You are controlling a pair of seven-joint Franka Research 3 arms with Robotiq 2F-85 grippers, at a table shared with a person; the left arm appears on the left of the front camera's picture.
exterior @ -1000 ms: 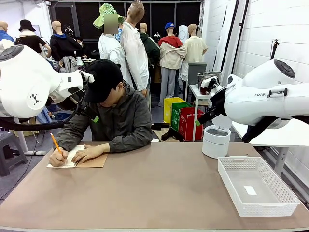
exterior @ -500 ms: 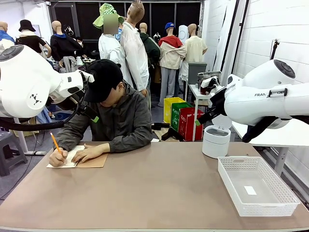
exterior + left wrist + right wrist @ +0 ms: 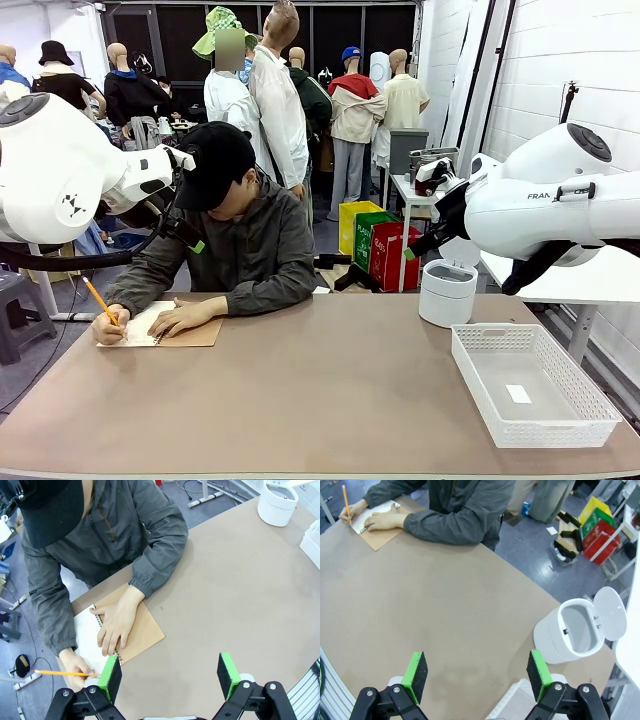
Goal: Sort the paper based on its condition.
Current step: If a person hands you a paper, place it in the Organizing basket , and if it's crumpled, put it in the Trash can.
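1. Brown table in a workshop, with a person seated at its far edge; a white mesh basket sits along the right edge and a white lidded bin, lid up, at the far right corner.
2. The paper is the top white page of a spiral notepad near the far left corner; the writing hand works a pencil on it and the other hand lies flat across the pad.
3. Left gripper hangs above the table just beside the pad, pads spread wide, nothing between them; right gripper hangs over the bare right half, likewise released and holding nothing.
4. Handling, as a judgement: such a sheet is very light, limp and thin; it lies flat, so the pads cannot get under it easily; it creases or tears under a hard pinch.
5. Best hold is probably a free edge or corner, lifted or offered clear of the table; pinch gently, near the middle of an edge, so it droops evenly.
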